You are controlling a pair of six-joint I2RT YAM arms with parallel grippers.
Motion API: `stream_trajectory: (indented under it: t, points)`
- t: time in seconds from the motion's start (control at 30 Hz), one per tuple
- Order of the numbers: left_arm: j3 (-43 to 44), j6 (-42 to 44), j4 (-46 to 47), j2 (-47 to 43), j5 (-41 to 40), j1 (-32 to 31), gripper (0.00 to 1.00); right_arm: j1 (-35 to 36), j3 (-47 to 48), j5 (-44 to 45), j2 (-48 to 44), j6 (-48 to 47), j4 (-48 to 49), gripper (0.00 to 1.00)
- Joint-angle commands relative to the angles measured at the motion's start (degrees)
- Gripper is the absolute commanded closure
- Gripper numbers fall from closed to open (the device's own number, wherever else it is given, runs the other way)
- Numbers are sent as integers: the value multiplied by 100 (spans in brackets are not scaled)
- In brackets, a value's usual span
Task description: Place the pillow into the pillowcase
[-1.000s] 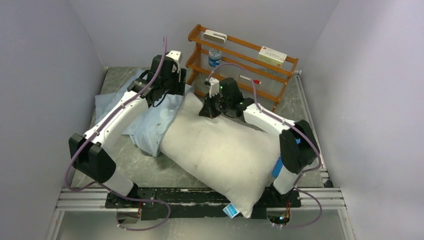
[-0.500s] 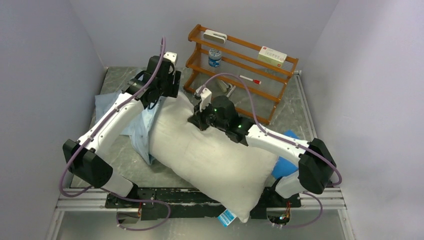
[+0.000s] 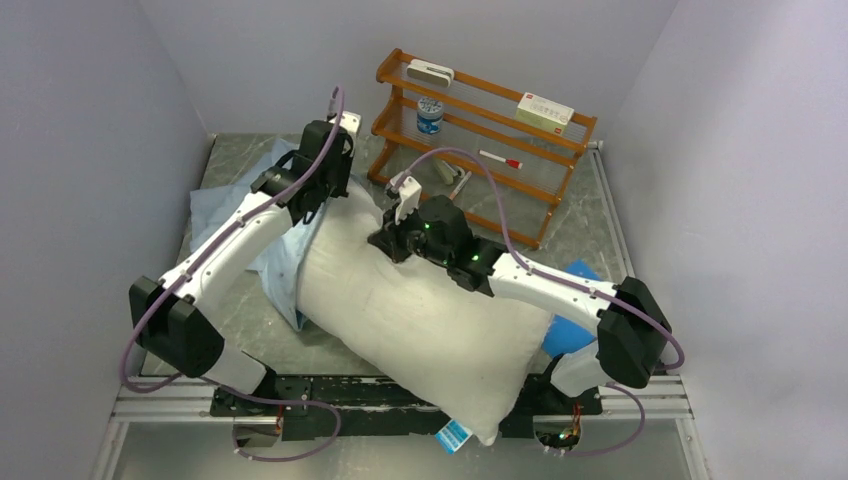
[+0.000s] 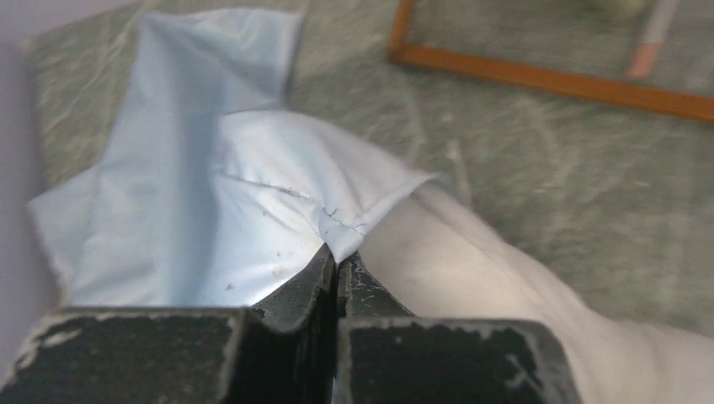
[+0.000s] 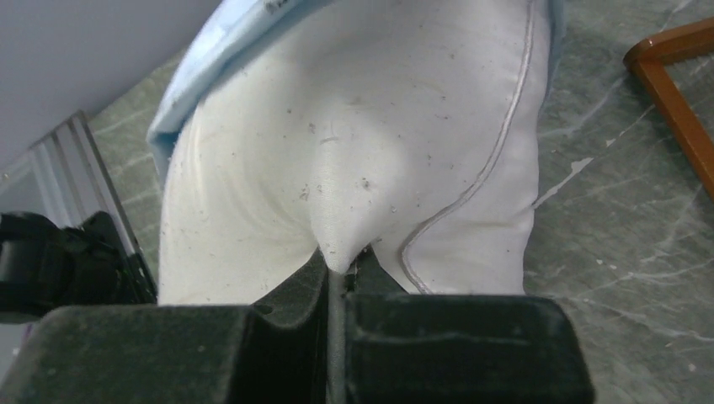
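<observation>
Counter: grey-green marbled counter (image 3: 600,215), carrying both cloth things.
Pillow: large plump off-white rectangular pillow (image 3: 420,320), lying diagonally, far corner under the pillowcase hem, near end overhanging the counter's near edge.
Pillowcase: thin wrinkled pale-blue fabric pillowcase (image 3: 225,205), bunched at far left.
Left jaws: pressed together on the pillowcase hem.
Right jaws: pinching a fold of the pillow's cover.

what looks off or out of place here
The pillow lies askew, its tagged end overhanging the near rail. Its fabric shows dark specks. The pillowcase is bunched at its far end, barely pulled over it.
</observation>
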Motion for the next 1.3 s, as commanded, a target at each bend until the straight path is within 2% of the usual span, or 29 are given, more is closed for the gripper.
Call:
stream_trajectory:
  t: [0.0,0.2,0.3,0.43,0.53,0.6,0.7,0.8,0.83,0.93,1.07,1.2,1.27]
  points:
    - [-90,-387,1034,-828,1751,-257,95,156,-115,163,-16,749,1097,100]
    - [-623,-1320,2096,-1361,3685,-308,95,107,-293,1476,66,1329,2182,100]
    - [-1064,-1585,2276,-1412,4338,-309,95,-80,-484,1912,142,1675,2702,100]
    - [-1751,-1909,2853,-1519,4371,-318,95,-414,-597,2271,254,2109,3037,100]
    - [-1806,-1925,2841,-1274,4275,-318,94,-666,-498,2132,441,2273,2973,100]
    - [-1597,-1791,2554,-1071,4159,-313,84,-773,-482,1845,519,2213,2885,100]
    - [-1228,-1644,1974,-967,3717,-309,60,-808,-458,1488,374,1775,2352,80]
    - [-925,-1568,1392,-1022,2922,-253,42,-804,-597,1318,-8,1352,1828,49]
    - [-843,-1566,1227,-1053,2733,-167,37,-807,-622,1252,-136,1138,1660,43]
    - [-836,-1639,979,-1193,2663,294,22,-787,-549,927,-482,553,1083,31]
    - [-1080,-1742,945,-1401,3064,1251,19,-715,-202,618,-615,-17,310,14]
    - [-1305,-1684,721,-1501,3276,1919,16,-539,-25,463,-682,-324,-160,4]
    - [-1523,-1732,742,-1569,3604,2249,5,-418,81,422,-679,-469,-384,1]
